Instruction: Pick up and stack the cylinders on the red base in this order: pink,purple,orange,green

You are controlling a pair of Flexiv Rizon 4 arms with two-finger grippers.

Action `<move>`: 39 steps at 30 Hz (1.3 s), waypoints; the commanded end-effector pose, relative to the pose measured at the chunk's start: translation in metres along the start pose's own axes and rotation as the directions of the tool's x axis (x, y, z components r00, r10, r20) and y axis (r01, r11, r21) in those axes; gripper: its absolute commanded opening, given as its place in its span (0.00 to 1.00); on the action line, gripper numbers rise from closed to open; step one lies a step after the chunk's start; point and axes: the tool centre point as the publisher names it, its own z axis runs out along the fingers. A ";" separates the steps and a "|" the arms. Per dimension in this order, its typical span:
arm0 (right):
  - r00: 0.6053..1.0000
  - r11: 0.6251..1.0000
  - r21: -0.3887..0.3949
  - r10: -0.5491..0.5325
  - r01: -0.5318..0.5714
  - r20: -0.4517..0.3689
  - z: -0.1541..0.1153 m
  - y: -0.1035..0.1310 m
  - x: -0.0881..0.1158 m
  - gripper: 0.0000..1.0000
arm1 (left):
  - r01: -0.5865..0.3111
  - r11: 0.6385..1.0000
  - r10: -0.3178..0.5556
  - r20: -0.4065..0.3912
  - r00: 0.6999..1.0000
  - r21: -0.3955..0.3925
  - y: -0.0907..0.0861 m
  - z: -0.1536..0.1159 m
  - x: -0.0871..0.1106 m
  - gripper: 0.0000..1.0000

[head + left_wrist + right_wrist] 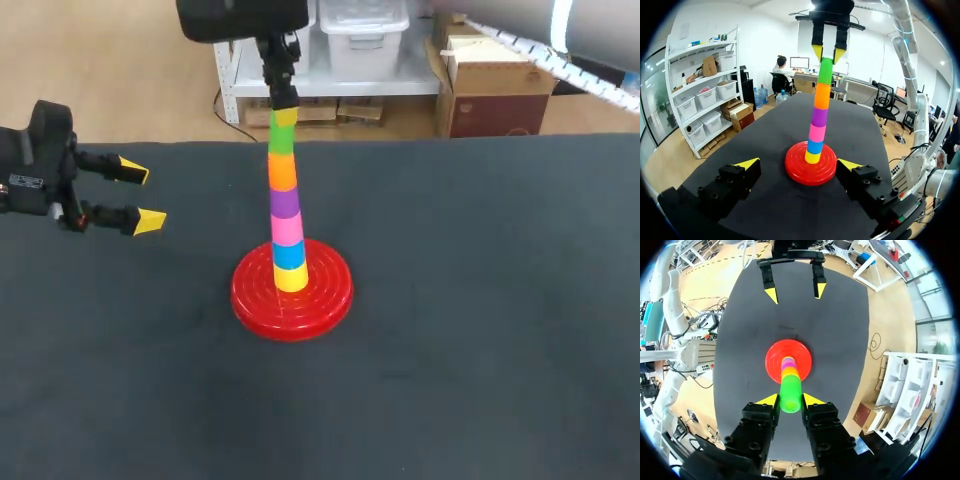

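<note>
One red base (pixel 250 300) lies flat a little left of the middle of the head view on the dark table (pixel 500 350). One column of six cylinders rises from its middle. From the bottom up there is one of each colour: a yellow cylinder (pixel 291 278), a blue cylinder (pixel 290 255), a pink cylinder (pixel 287 229), a purple cylinder (pixel 285 203), an orange cylinder (pixel 282 172) and a green cylinder (pixel 282 138). Each stands on end and touches the next, so the column's long axis is close to vertical and points up from the base. In the head view it runs toward the top edge of the frame with a slight lean to the left. The right gripper (pixel 286 116) comes straight down at the upper middle of the frame, and its two yellow tips pinch the upper end of the green cylinder from two sides. The right wrist view looks down the column's axis and shows the green cylinder (pixel 790 396) end-on between that gripper's own fingers, with the red base (pixel 774 359) ahead of it. The left gripper (pixel 140 195) hangs at the left edge of the head view, well apart from the base. Its fingers are spread wide, hold nothing and point toward the column. In the left wrist view the base (pixel 795 172) and column stand ahead of its spread tips, with the right gripper (pixel 828 53) on the green cylinder (pixel 825 71).
</note>
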 end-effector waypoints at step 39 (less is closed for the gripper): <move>0.989 0.998 0.009 0.056 -0.058 0.139 -0.012 0.003 0.008 1.00 | -0.003 1.000 0.003 0.003 1.000 0.002 0.002 0.001 0.002 1.00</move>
